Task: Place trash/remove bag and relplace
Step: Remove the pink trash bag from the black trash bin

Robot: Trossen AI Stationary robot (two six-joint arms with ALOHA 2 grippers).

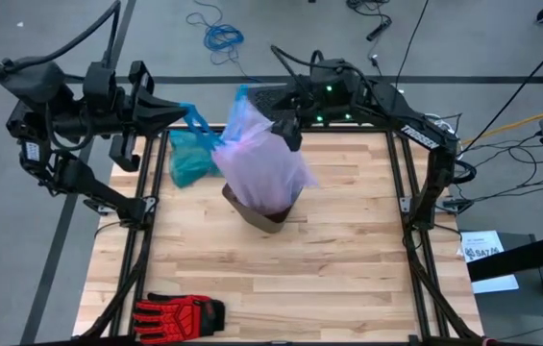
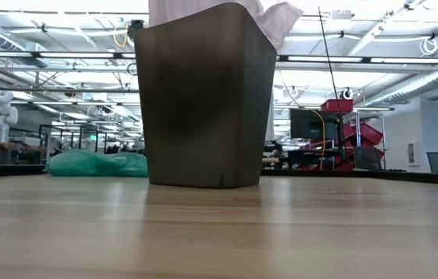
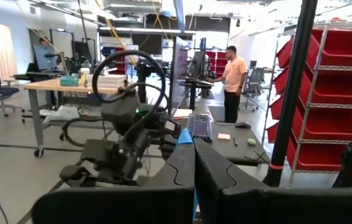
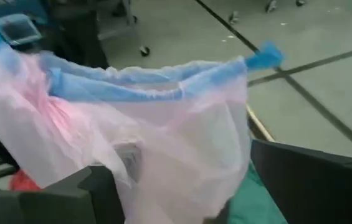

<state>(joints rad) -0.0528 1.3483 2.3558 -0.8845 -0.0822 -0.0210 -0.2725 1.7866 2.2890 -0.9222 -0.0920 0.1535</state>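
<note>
Brown bin (image 2: pixel 203 97) stands mid-table with the bag (image 1: pixel 263 159) half lifted out. At 10 o'clock the left gripper (image 1: pixel 186 115) pinches its blue drawstring (image 1: pixel 197 123) to pull it. At 12, the right gripper (image 1: pixel 290 130) gapes wide, holding nothing.

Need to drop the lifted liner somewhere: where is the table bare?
Bare wood lies right of the dark brown plastic bin, and between it and the red work glove. The back-left corner is crowded: the teal-green plastic bag lies there.
</note>
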